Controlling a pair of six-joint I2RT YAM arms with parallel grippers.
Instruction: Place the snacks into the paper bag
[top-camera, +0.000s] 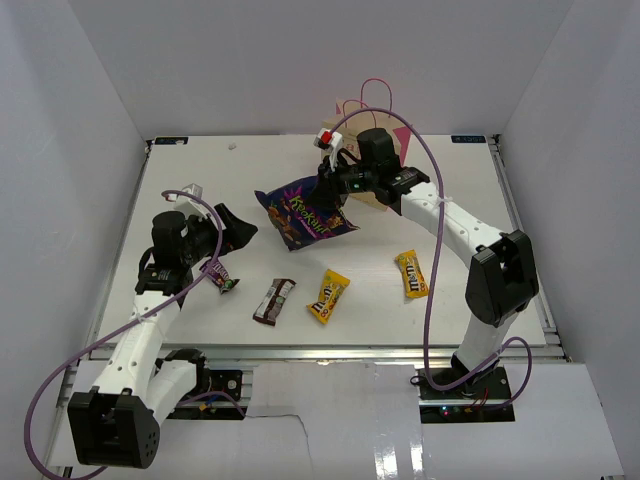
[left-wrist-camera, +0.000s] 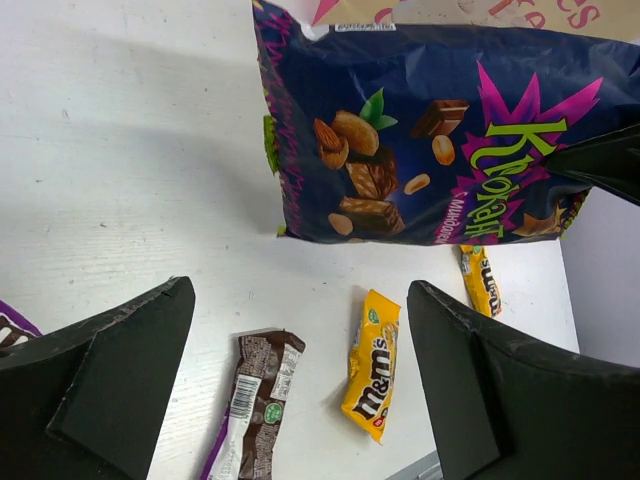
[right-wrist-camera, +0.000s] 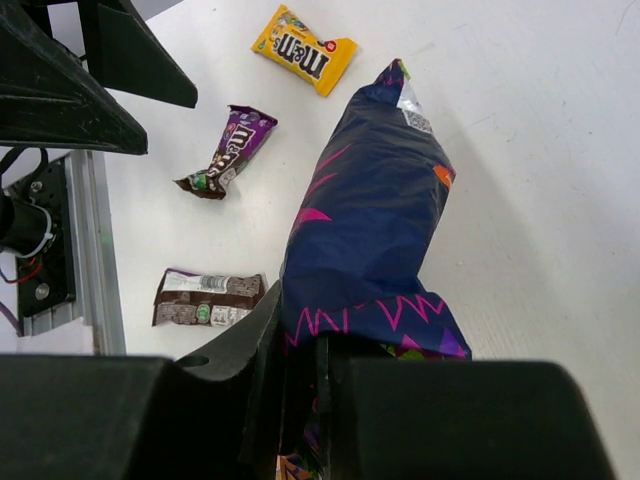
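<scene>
Right gripper (top-camera: 333, 180) is closed tight on one end of the large dark purple bag (top-camera: 305, 215), which hangs from its jaws toward the table. The paper bag (top-camera: 352, 107) stands upright just behind this gripper. Left gripper (top-camera: 238, 225) is spread wide and holds nothing, its fingers pointing at the purple bag. Two yellow packs (top-camera: 328, 296) lie on the table nearer the bases than the right gripper. The brown bar (top-camera: 274, 300) lies to the right of the left gripper. The small purple wrapper (top-camera: 222, 280) lies just beneath the left gripper.
</scene>
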